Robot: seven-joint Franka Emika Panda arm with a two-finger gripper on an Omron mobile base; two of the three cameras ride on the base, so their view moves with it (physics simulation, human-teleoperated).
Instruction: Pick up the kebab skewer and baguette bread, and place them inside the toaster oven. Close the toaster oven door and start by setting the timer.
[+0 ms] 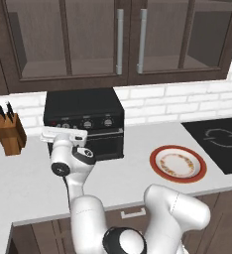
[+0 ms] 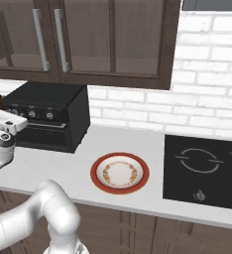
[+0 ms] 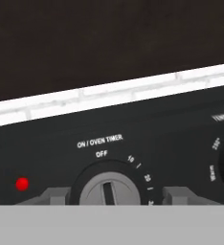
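The black toaster oven (image 1: 83, 106) (image 2: 48, 99) stands at the back of the counter, and its door (image 1: 102, 144) is shut. My gripper (image 1: 63, 135) (image 2: 6, 121) is up against the left end of its knob row. In the hand view the gripper (image 3: 115, 196) straddles the ON / OVEN TIMER knob (image 3: 109, 189), with one grey fingertip (image 3: 54, 196) on each side and a small gap to the knob, so it is open. The knob's bar stands nearly upright under the OFF mark. A red lamp (image 3: 22, 183) glows to its left. The kebab skewer and baguette bread are hidden.
An empty red-rimmed plate (image 1: 177, 163) (image 2: 119, 172) lies right of the oven. A wooden knife block (image 1: 9, 134) stands at its left. A black cooktop (image 1: 219, 141) (image 2: 202, 168) is set into the counter at the right. Dark wall cabinets (image 1: 118, 39) hang overhead.
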